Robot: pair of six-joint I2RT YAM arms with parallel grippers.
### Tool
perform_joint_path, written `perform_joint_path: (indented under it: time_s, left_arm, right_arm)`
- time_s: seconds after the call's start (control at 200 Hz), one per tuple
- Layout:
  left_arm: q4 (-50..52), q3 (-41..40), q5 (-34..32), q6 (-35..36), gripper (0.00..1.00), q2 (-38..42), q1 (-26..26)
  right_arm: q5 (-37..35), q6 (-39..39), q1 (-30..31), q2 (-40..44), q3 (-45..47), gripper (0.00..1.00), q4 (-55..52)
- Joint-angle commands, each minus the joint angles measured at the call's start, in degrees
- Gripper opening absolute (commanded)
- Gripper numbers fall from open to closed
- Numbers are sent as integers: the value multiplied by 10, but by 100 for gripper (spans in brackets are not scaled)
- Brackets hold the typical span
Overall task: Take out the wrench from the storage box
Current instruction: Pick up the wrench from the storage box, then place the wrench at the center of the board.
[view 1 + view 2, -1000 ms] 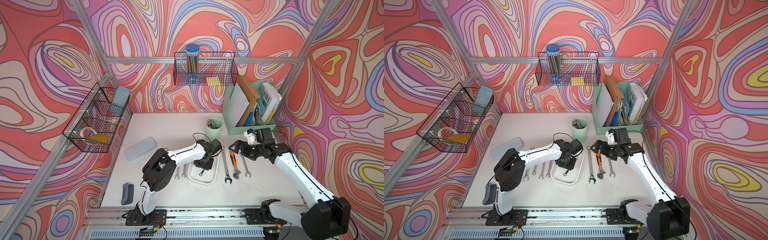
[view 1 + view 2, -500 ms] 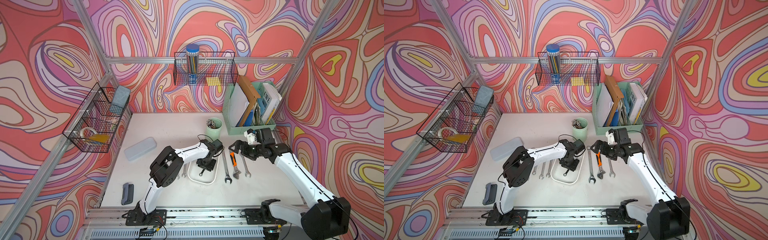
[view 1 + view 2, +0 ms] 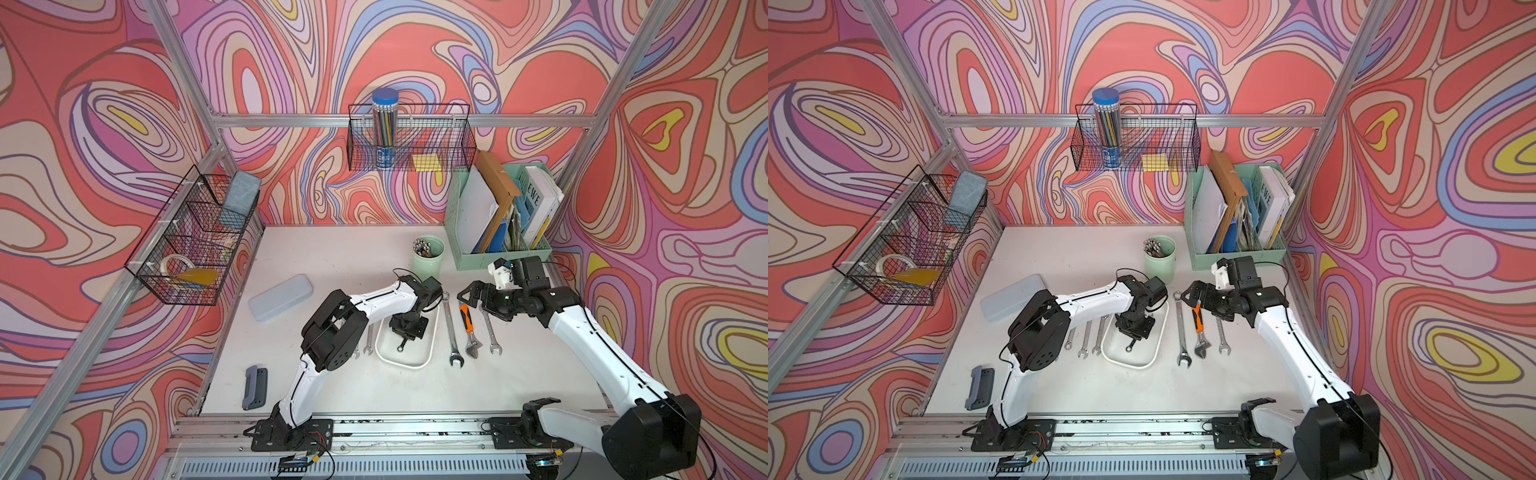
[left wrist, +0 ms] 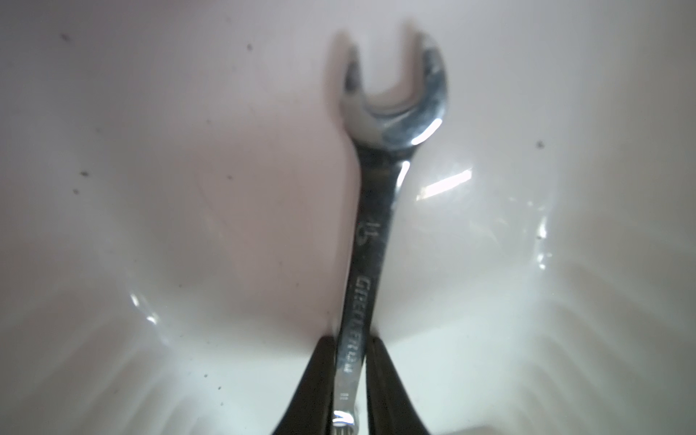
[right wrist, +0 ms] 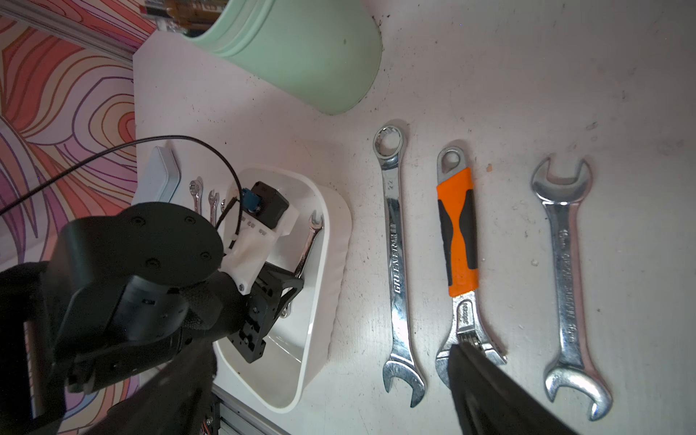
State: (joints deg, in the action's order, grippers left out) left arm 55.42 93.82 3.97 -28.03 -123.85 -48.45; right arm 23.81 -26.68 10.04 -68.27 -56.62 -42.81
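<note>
The white tabletop carries the storage box near its middle, as you can see in both top views. The box is a shallow tray of glossy white moulded plastic, with rounded corners and low walls that flare outward (its floor shows dark specks and bright reflections in the left wrist view).

The left gripper reaches down into the box. Its two black fingers press against opposite edges of the wrench, clamped on the shank far from the open-end head. The wrench is inside the box, and its head points away from the jaws toward a box wall. You cannot tell whether it rests on the floor or is clear of it.

The right gripper hovers with its jaws wide apart and empty, above three tools lying on the table beside the box, on the right arm's side:
- a long chrome combination wrench
- an adjustable wrench with an orange and black moulded handle
- a double open-end wrench

These lie parallel and do not touch each other.

The clamped wrench is slim polished chrome steel, with stamped lettering along a flat shank and a U-shaped mouth. Several small wrenches lie on the table at the box's other side.
</note>
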Motion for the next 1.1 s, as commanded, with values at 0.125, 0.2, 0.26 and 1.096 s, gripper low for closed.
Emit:
perform_joint_path:
  time_s: [0.125,0.2,0.26,1.096]
  left_arm:
    - [23,-18,13,1,2,-40,-4]
    - [23,-18,4,-3,0,-31,-5]
    - [17,-20,-2,-7,0,-17,-5]
    - [95,-31,-78,-14,0,193,64]
  right_arm:
    - [-1,-3,-4,15,9,98,8]
    - [-2,-4,-4,14,9,98,9]
    - [-2,-5,-4,14,9,98,9]
    - [5,-11,-4,12,7,98,20]
